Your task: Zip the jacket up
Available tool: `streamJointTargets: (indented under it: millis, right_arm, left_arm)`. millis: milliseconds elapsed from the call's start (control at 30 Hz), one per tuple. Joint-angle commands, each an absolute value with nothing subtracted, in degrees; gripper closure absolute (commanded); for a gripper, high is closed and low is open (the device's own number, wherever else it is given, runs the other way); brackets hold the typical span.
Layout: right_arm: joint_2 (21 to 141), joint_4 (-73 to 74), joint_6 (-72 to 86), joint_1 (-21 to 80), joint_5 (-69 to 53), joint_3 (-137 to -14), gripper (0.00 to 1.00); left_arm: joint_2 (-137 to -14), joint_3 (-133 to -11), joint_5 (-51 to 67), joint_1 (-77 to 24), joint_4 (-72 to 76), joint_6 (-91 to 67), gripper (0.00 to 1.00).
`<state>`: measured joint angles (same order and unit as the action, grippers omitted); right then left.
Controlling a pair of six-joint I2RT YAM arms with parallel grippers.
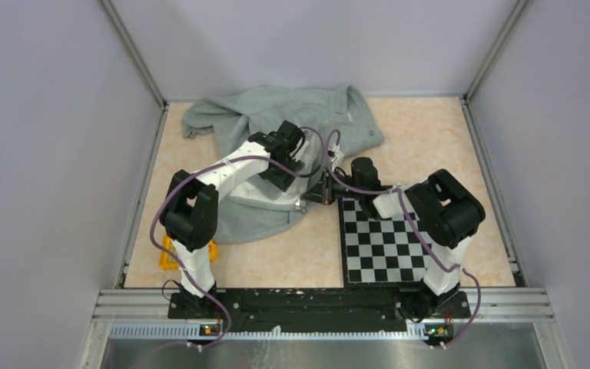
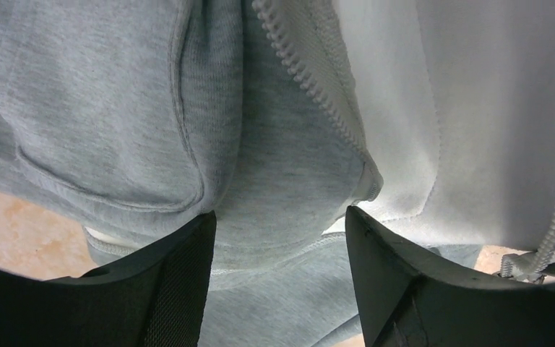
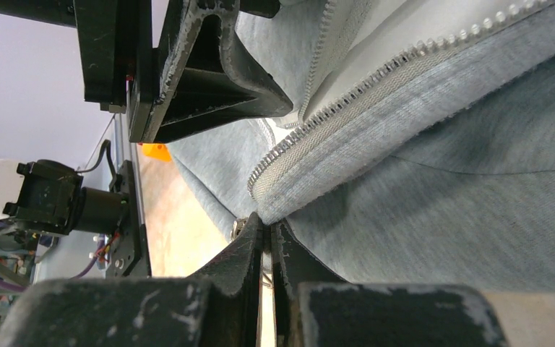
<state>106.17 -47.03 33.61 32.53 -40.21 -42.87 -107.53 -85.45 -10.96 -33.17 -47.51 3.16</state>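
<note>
The grey-green jacket (image 1: 307, 115) lies crumpled at the back centre-left of the table, open, with its pale lining (image 2: 477, 108) and white zipper teeth (image 2: 311, 87) showing. My left gripper (image 1: 290, 165) hovers over the jacket's lower front; in the left wrist view (image 2: 282, 238) it is open, its jaws wide apart on either side of a hem corner (image 2: 365, 184), not gripping it. My right gripper (image 1: 324, 190) is shut on the jacket's other front edge, just below the bottom end of the zipper tape (image 3: 311, 155). A small metal piece (image 3: 238, 228) sits beside its fingertips (image 3: 251, 238).
A black-and-white chessboard (image 1: 388, 238) lies at the right under the right arm. A yellow object (image 1: 167, 254) sits by the left arm's base. Grey walls close in the table on three sides. The left gripper's fingers (image 3: 209, 79) show at the top of the right wrist view.
</note>
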Motion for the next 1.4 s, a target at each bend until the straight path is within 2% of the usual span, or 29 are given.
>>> streamJointTargets:
  millis: [0,100,200,467,667,700,800,867,933,1133,1300,1367]
  right_arm:
    - [106.7,-49.1,33.2,33.1,-41.0,-45.2,1.00]
    - [106.6,-49.4,33.3,33.1,-41.0,-45.2,1.00]
    - [106.6,-49.5,33.5,33.1,-41.1,-45.1,1.00]
    - [106.7,-49.5,33.5,33.1,-41.0,-45.1,1.00]
    - [106.7,-49.6,33.7,33.1,-41.0,-45.1,1.00]
    - [106.7,-49.7,33.9,33.1,-41.1,-45.1,1.00]
    - [106.8,-49.9,33.9,33.1,-41.2,-45.1,1.00]
    - [106.8,-49.9,34.0,33.1,-41.2,-45.1,1.00]
    - [106.8,-50.0,34.2,33.1,-41.3,-45.1,1.00]
    - [106.8,-50.4,34.3,33.1,-41.5,-45.0,1.00]
    - [106.7,-50.3,34.3,33.1,-41.5,-45.0,1.00]
    - [106.7,-50.2,34.2,33.1,-41.4,-44.9,1.00]
  left_arm:
    - [-108.6,-87.0,-11.8,-33.6,-44.6,2.8,0.30]
    - [-109.5,-86.1,-12.8,-33.7,-43.5,2.1,0.30]
    - [-110.9,-85.8,-14.5,-33.6,-42.8,1.1,0.35]
    - [-110.7,-85.5,-17.4,-33.6,-39.9,0.3,0.63]
    - [-106.9,-83.7,-17.9,-33.6,-38.5,0.2,0.80]
    - [-106.3,-83.5,-17.3,-33.6,-38.5,0.2,0.79]
    - [-105.3,-83.4,-13.2,-33.6,-39.5,0.2,0.59]
    - [-105.3,-83.3,-11.2,-33.6,-41.2,0.2,0.42]
    - [-105.2,-82.8,-10.6,-33.7,-41.8,0.2,0.35]
    - [-104.3,-79.2,-7.3,-33.7,-36.9,-2.4,0.29]
    - [-107.7,-80.0,-8.4,-33.7,-35.5,-3.0,0.29]
    - [-108.3,-79.9,-10.0,-33.6,-34.8,-3.1,0.32]
